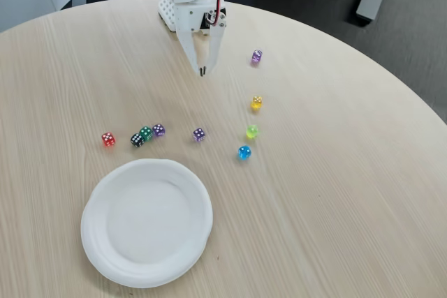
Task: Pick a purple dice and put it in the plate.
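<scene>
nothing picked yet: the hand (202, 71) hangs over the tabletop (335, 193) with its fingers nearly together and nothing between them.

in the fixed view three violet-toned dice lie among the coloured ones; which is the deepest is hard to tell, but the purple dice (199, 134) near the middle of the row, below the hand and well apart from it, looks the likeliest. another sits beside the green die (145, 132) and the black die (137, 140), a third (256, 56) to the right of the hand. the plate (112, 256) lies bare at lower left, near the row. reaching, grasping, carrying and dropping all seem left to do.
</scene>
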Tool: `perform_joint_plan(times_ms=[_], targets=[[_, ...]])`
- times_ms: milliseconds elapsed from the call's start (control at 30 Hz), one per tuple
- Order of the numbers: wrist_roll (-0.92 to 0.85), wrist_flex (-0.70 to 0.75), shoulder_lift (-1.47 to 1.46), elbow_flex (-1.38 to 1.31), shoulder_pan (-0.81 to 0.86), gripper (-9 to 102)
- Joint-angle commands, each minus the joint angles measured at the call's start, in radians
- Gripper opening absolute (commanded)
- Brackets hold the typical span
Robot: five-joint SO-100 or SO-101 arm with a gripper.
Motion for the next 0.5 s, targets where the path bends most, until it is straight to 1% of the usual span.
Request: perform_joint_plan(times_ms=[0,467], targets=[[0.017,0.005,0.006,-0.003,0.008,0],[0.006,0.003,0.003,-0.006,0.009,0]])
